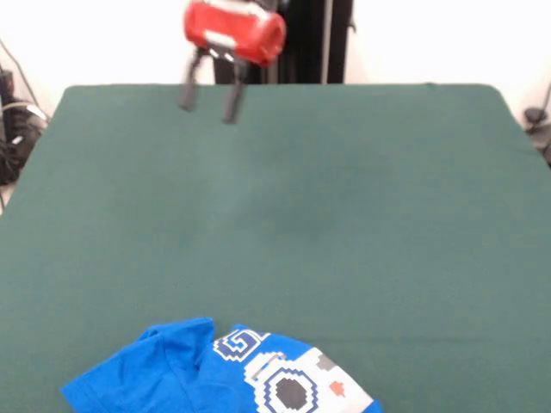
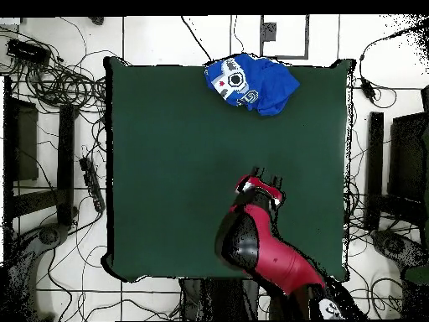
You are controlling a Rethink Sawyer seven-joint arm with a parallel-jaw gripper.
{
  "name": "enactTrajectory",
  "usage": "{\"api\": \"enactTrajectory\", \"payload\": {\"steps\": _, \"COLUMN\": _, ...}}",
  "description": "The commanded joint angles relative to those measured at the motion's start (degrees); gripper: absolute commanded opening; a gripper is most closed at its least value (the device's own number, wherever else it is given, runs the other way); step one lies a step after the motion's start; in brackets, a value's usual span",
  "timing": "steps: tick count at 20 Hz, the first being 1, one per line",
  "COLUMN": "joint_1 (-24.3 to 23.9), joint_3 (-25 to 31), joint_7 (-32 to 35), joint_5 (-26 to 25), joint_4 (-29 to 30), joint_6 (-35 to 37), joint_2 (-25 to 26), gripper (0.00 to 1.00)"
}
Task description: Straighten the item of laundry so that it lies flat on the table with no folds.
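The bright blue shirt [image 1: 185,374] lies crumpled with folds at the near edge of the dark green table [image 1: 344,198], its white pixel graphic facing up and its lower part cut off by the picture's edge. In the overhead view the shirt [image 2: 251,82] sits at the table's [image 2: 167,168] top edge, right of centre. My gripper [image 1: 209,97] hangs open and empty above the table's far side, left of centre and far from the shirt. In the overhead view the gripper [image 2: 266,176] is well below the shirt.
The red arm [image 2: 264,243] reaches in from the table's bottom edge in the overhead view. Cables [image 2: 50,75] lie on the floor at the left. Dark racks [image 2: 394,168] stand to the right and left of the table.
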Motion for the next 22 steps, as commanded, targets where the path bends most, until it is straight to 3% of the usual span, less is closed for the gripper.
{"api": "enactTrajectory", "payload": {"steps": 1, "joint_1": 4.24, "joint_3": 7.13, "joint_7": -12.33, "joint_5": -6.38, "joint_4": -21.44, "joint_6": 39.76, "joint_2": 1.45, "gripper": 1.00}}
{"api": "enactTrajectory", "payload": {"steps": 5, "joint_1": 4.70, "joint_3": 8.21, "joint_7": -9.23, "joint_5": -10.67, "joint_4": -28.41, "joint_6": 47.08, "joint_2": 2.84, "gripper": 1.00}}
{"api": "enactTrajectory", "payload": {"steps": 12, "joint_1": 4.81, "joint_3": 10.41, "joint_7": -4.03, "joint_5": -13.82, "joint_4": -35.01, "joint_6": 50.35, "joint_2": 4.92, "gripper": 1.00}}
{"api": "enactTrajectory", "payload": {"steps": 18, "joint_1": 5.80, "joint_3": 10.35, "joint_7": -8.10, "joint_5": -16.47, "joint_4": -43.75, "joint_6": 69.96, "joint_2": 2.47, "gripper": 1.00}}
{"api": "enactTrajectory", "payload": {"steps": 22, "joint_1": 5.91, "joint_3": 10.73, "joint_7": -9.50, "joint_5": -18.27, "joint_4": -47.82, "joint_6": 77.32, "joint_2": 1.14, "gripper": 1.00}}
